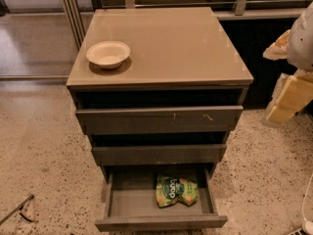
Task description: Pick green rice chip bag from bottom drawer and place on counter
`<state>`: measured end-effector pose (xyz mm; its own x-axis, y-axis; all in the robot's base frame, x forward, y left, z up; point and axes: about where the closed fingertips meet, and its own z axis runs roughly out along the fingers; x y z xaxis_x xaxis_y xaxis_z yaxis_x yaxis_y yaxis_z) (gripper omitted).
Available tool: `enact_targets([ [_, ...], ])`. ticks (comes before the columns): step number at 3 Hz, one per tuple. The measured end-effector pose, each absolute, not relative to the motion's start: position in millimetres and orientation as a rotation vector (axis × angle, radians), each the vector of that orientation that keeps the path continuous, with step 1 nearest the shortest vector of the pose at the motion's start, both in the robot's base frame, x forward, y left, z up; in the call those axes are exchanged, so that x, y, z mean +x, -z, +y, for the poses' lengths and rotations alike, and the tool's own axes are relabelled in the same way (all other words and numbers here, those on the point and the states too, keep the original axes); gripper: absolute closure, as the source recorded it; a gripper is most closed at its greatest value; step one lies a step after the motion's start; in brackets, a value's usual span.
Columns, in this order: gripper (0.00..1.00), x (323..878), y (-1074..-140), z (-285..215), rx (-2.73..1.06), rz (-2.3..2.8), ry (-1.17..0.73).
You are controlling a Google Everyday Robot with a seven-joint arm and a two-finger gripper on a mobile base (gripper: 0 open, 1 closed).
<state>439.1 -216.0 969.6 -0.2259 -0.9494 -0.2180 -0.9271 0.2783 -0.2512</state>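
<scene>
The gripper point(286, 105) shows as pale yellow blocks below a white arm part at the right edge of the view. It hangs over the speckled floor point(39, 151), just off the right side of the cabinet, and it holds nothing. It stands wide open. To its left, and apart from it, are the top drawer's point(159, 120) grey-brown front and, above that, the glossy tan desk point(171, 43) that forms the cabinet top. On the far left part of the desk, well away from the gripper, sits a shallow white bowl point(108, 54), upright and near the front edge. Below the top drawer comes the middle drawer point(159, 154). Under that, the bottom drawer point(129, 199) is pulled out toward the camera, with its grey inside in plain sight. The green bag point(176, 190) lies flat inside this drawer, right of the middle and toward the back. Its dark round logo faces up, and it is clear of the front wall. It is down and to the left of the gripper, well apart from it. A thin dark rod point(15, 209) lies on the floor at the lower left corner.
</scene>
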Motion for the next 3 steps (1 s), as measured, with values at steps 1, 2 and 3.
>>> enact_targets([
  [1,0.43,442,-932,-208,-1.704,2.221,0.038],
  [2,0.66,451,-869,-199,-1.716,2.24,-0.042],
  [3,0.89,454,-800,-199,-1.725,2.292,-0.12],
])
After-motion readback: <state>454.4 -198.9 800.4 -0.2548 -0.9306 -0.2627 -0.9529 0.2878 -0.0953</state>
